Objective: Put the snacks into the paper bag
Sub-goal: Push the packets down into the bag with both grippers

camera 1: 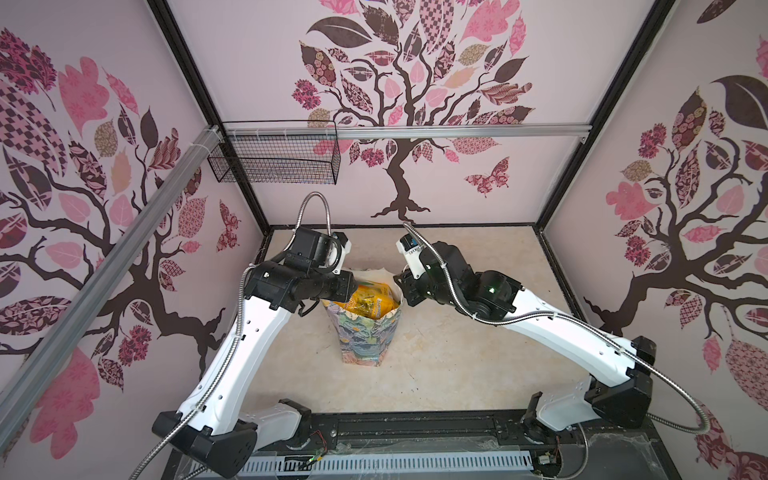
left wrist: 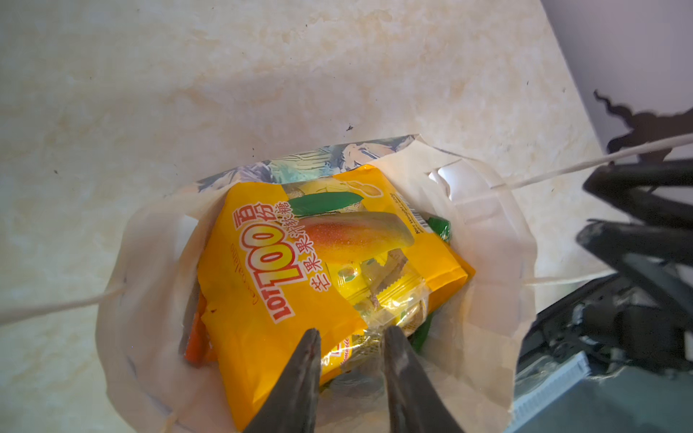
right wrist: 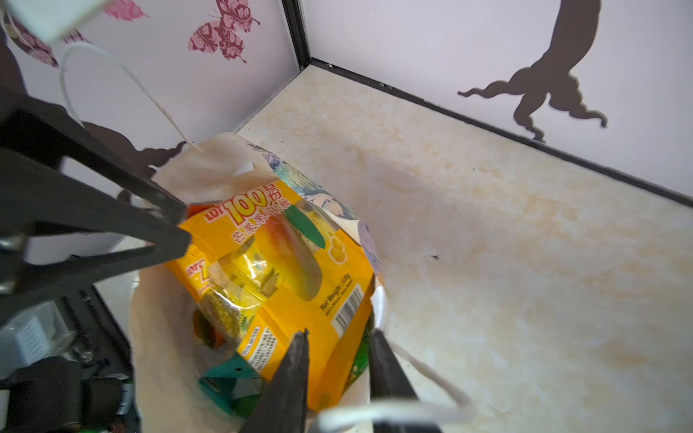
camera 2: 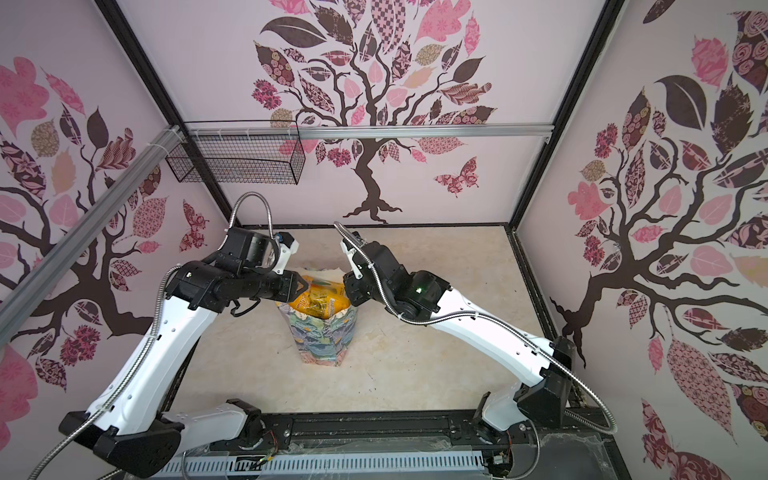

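At the front, two white arms rise from a black rail [camera 1: 415, 428] and lean in over the pale tabletop [camera 1: 478, 340]. Left of the middle of the tabletop stands the paper bag [camera 1: 361, 336], upright, with its mouth open. The snacks are inside it. A big yellow packet [left wrist: 262, 281] lies on top, tilted, and reaches up to the rim. Under it peek an orange packet [left wrist: 195, 337], a green packet [left wrist: 438, 225] and a teal packet [right wrist: 225, 378]. The left tool [left wrist: 352, 333] hangs over the left side of the bag's mouth. Its two fingers are only a little apart, with nothing in them that I can see. The right tool [right wrist: 339, 335] hangs over the right side, also with a narrow gap. I cannot tell if it touches the yellow packet. A white cord handle [right wrist: 123, 75] arcs up from the rim next to the left tool. Farther back, a black wire basket [camera 1: 274, 162] hangs on the back wall [camera 1: 415, 187], up on the left, beside a big painted tree.
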`<action>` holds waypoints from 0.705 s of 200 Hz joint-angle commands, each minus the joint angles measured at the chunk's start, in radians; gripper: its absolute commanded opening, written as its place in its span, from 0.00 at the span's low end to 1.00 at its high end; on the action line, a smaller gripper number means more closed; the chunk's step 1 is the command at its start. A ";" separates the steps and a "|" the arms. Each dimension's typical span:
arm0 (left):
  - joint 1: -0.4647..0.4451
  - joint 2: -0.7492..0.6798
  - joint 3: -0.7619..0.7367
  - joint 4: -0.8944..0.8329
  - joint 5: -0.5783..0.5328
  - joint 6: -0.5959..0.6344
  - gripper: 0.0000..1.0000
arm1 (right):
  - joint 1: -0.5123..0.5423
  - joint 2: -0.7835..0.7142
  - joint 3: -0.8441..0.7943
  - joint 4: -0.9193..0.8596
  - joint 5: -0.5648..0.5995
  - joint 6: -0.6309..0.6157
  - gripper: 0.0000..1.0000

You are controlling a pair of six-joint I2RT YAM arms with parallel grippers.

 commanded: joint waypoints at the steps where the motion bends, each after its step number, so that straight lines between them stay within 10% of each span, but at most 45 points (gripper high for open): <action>1: -0.076 0.067 0.021 -0.039 -0.089 0.013 0.23 | -0.004 -0.002 0.070 0.036 -0.013 -0.018 0.13; 65: -0.102 0.209 0.116 -0.182 -0.186 0.009 0.00 | -0.004 -0.066 0.032 0.049 -0.018 -0.039 0.00; 141: -0.101 0.241 -0.079 -0.022 -0.114 -0.034 0.00 | -0.005 -0.105 0.023 0.051 -0.036 -0.063 0.00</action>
